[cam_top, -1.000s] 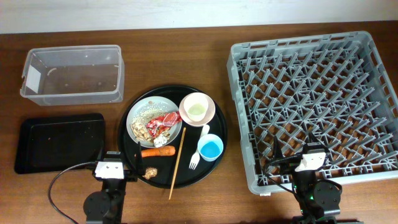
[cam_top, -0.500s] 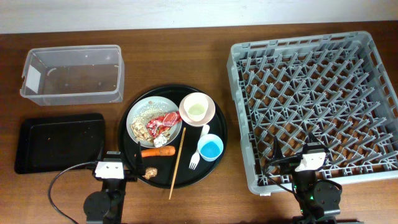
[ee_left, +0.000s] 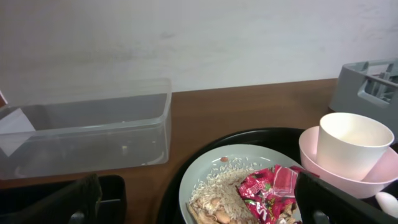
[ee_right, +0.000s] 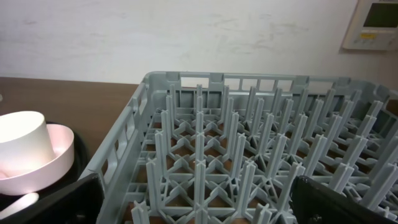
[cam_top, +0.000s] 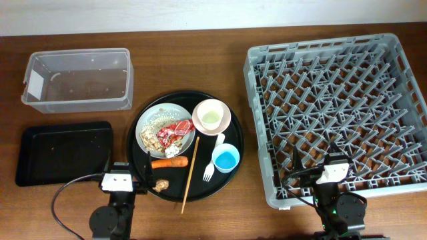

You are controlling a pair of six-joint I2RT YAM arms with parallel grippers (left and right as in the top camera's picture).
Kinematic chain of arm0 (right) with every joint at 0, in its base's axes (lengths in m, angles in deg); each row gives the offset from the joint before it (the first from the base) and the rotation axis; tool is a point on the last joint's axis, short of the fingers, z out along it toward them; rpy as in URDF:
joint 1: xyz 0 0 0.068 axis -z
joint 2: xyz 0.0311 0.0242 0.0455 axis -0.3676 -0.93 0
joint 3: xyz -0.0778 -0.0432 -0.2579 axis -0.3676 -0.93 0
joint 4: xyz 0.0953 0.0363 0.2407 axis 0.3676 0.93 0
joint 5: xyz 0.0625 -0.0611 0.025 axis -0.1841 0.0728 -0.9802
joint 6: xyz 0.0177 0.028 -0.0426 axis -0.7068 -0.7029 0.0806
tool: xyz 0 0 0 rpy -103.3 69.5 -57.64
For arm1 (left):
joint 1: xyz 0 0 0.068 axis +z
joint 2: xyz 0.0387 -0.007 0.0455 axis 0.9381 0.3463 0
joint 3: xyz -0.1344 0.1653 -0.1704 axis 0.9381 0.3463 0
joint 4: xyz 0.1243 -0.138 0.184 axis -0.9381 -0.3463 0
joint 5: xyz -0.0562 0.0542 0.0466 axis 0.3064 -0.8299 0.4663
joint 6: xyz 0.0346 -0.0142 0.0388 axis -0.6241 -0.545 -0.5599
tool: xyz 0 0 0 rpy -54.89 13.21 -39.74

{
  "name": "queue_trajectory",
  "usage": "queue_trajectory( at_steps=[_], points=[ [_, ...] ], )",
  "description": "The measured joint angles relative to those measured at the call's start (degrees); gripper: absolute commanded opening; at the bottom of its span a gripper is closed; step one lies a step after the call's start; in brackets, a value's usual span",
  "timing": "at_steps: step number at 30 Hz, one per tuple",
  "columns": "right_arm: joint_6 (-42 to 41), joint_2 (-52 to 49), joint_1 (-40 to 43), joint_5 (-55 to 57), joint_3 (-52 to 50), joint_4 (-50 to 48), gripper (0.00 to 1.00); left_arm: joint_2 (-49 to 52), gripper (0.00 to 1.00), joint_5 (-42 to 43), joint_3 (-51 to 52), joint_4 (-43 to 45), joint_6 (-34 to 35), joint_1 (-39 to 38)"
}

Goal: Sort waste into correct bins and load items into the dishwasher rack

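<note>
— Where do we have open room on the worktop (cam_top: 193, 60)?

— We see a bare stretch along the far side between the clear tub (cam_top: 77, 103) and the dishwasher rack (cam_top: 340, 107). There is a narrower lane between the rack and the round black tray (cam_top: 220, 181). The left is tight: the shallow black tray (cam_top: 63, 153) lies just beside the round tray's rim, with the tub just behind. The rack's right edge reaches the frame's border.

— And our end effectors?

— The left end effector (ee_left: 205, 202) has its fingers wide apart, near the round tray's near-left rim. The right end effector (ee_right: 196, 202) is equally spread at the rack's near wall. Neither grips anything.

— What does only the overhead give us?

— The carrot (cam_top: 169, 162), brown lump (cam_top: 160, 185), fork (cam_top: 209, 172), blue cup (cam_top: 225, 159) and a chopstick (cam_top: 189, 175), all on the round tray's near half.

— And the wrists?

— From the left we see the white cup (ee_left: 354, 143) standing inside the pink bowl (ee_left: 308, 149). Beside it the plate (ee_left: 242, 155) carries rice (ee_left: 214, 183) and a red-and-white wrapper (ee_left: 270, 190). From the right we see upright pegs (ee_right: 198, 134) and a wall panel (ee_right: 376, 25).
</note>
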State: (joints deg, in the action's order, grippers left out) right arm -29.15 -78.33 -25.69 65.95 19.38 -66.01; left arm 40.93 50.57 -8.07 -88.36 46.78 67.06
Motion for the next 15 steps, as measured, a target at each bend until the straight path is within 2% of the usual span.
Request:
queue_trajectory(
  at_steps=[6,9,15],
  points=[
    [0.00,0.00,0.00,0.00,0.07,0.20,0.99,0.70,0.99,1.55,0.00,-0.98,0.02,0.00],
    [0.02,-0.90,0.00,0.00,1.73,3.23,0.99,1.36,0.99,3.08,0.00,-1.01,0.04,0.00],
    [0.00,-9.49,0.00,-0.02,10.73,9.57,0.99,4.11,0.99,4.31,-1.31,-3.23,0.11,0.00]
  ],
)
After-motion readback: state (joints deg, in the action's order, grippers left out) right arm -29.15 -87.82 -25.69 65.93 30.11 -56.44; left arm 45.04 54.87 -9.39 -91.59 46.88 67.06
